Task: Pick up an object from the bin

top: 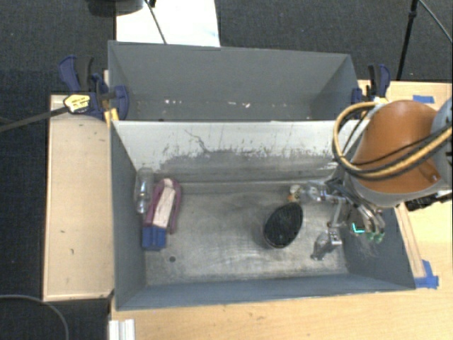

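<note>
**Fig. 1. Arm [444,122] and gripper [326,245] at the right end of the bin [233,73].**
The arm enters across the bin's right wall. Its orange wrist cover [393,144], looped by dark and yellow cables [341,127], sits above that wall. The gripper hangs beneath the cover, pointing down, low over the bin's floor near the right wall.

Even overhead light, faint shadows

Frame right: a rounded orange cover [396,147] is looped by black and yellow cables [352,137]; a silver hand [326,246] with a green light [357,227] is attached.
</note>
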{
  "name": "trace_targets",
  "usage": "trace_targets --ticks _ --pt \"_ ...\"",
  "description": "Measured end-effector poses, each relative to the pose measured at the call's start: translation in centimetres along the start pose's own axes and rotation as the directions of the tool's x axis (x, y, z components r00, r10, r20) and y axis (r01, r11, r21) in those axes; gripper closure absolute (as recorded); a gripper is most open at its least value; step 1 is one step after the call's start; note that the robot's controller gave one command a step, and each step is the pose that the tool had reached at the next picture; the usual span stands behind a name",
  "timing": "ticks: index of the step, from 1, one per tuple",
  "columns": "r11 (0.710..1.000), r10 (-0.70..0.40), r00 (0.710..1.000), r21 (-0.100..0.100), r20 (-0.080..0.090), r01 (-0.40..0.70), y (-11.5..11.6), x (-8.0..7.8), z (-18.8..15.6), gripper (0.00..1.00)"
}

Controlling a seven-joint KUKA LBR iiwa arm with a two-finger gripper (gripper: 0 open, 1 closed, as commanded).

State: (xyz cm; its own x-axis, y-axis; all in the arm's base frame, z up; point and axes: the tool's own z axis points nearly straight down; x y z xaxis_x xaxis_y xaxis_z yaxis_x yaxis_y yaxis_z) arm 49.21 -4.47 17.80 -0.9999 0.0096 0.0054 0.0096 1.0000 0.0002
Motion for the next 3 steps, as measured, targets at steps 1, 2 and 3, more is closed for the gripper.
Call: trace_targets --ticks 1,2,3 --pt "0.999 -0.053 0.999 0.000 0.006 0.053 2.8 -3.2 11.0 0.00" --pt "0.999 -0.054 0.999 0.001 0.001 0.054 2.7 -3.1 10.6 1.00" --pt "0.972 -0.236 0.972 0.004 0.013 0.236 1.0 -2.3 -4.3 1.00"
